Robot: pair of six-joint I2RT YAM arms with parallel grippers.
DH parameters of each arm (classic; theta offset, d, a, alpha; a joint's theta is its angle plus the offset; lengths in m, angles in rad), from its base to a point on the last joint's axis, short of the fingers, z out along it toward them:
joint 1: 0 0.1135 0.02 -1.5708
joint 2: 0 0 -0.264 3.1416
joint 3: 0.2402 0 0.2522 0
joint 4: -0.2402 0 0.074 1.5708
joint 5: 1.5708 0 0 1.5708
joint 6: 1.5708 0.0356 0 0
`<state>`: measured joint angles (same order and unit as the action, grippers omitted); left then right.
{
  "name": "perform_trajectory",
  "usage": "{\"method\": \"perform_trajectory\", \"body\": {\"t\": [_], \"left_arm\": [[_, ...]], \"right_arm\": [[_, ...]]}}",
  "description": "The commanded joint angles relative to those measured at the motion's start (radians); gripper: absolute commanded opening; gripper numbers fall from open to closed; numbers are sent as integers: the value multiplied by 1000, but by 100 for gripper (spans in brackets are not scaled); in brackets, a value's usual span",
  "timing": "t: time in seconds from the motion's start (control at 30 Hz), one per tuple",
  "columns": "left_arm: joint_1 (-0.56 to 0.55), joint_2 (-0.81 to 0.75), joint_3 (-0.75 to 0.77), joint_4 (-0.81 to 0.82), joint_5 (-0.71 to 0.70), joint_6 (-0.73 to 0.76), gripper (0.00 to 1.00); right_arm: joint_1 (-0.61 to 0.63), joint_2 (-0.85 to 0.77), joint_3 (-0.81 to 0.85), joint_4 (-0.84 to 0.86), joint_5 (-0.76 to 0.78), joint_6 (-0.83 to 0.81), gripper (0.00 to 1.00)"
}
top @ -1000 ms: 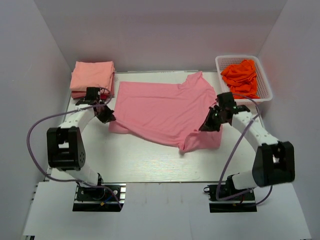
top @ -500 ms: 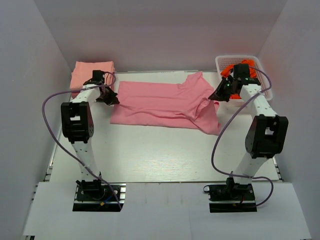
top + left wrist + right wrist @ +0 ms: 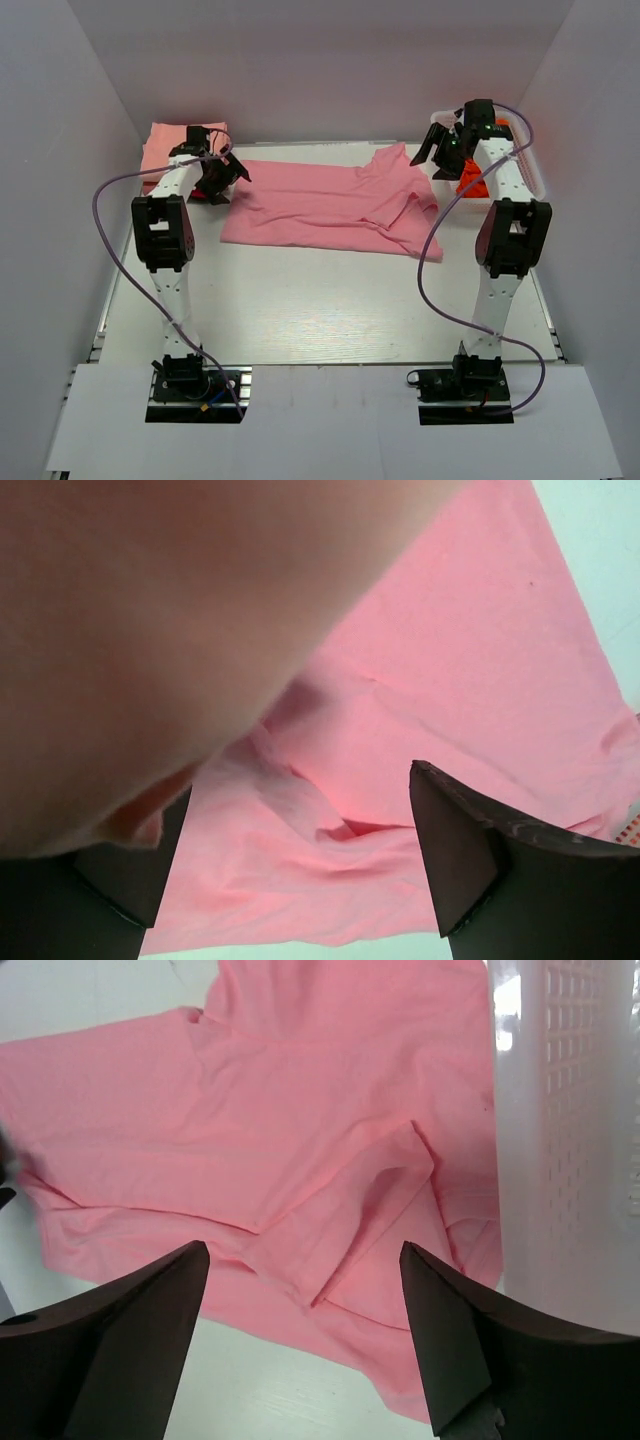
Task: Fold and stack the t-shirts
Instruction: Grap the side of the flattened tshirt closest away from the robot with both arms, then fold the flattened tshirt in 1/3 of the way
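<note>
1. Whereas both pincers were clamped on the shirt's near hem a second ago, the left pincer [image 3: 228, 176] now stood with its jaws spread wide and nothing between them; its wrist view showed only cloth lying below the gap
2. The right pincer [image 3: 438, 152] was likewise wide open and empty, lifted over the shirt's right end, just beside the basket [image 3: 536, 182]
3. Between them the pink shirt [image 3: 330, 205] had gone from a full spread to a doubled band: its near hem had been carried back and dropped onto the far half, so it lay across the rear of the table [image 3: 320, 310], well away from the near edge
4. Its left end lay fairly flat, but the right end was rumpled, with a sleeve bunched into a ridge and a corner poking toward the front
5. Beyond the left pincer sat the stack [image 3: 165, 145] of folded shirts in the far left corner; orange shirts [image 3: 470, 182] waited in the basket
6. By my reading the first fold was made and released; smoothing the right end and a crosswise fold were still due before this shirt could join the stack
</note>
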<state>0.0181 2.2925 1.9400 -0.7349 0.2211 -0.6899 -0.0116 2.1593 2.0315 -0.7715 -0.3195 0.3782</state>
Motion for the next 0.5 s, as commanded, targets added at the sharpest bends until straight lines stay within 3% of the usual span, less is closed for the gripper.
{"method": "perform_trajectory", "body": {"t": [0.0, 0.13, 0.17, 0.33, 0.47], "left_arm": [[6, -100, 15, -34, 14, 67, 100], [-26, -191, -50, -32, 47, 124, 100], [-26, -208, -105, -32, 69, 124, 100], [-58, -329, -375, 38, 98, 124, 100], [-81, -329, -449, 63, 49, 124, 100]], "right_arm": [[7, -93, 29, -25, 16, -59, 84], [64, -235, -183, 5, 29, -107, 82], [84, -310, -318, -5, 46, -116, 82], [91, -463, -669, 47, 371, -102, 80], [90, -480, -771, 130, 494, -111, 74]]}}
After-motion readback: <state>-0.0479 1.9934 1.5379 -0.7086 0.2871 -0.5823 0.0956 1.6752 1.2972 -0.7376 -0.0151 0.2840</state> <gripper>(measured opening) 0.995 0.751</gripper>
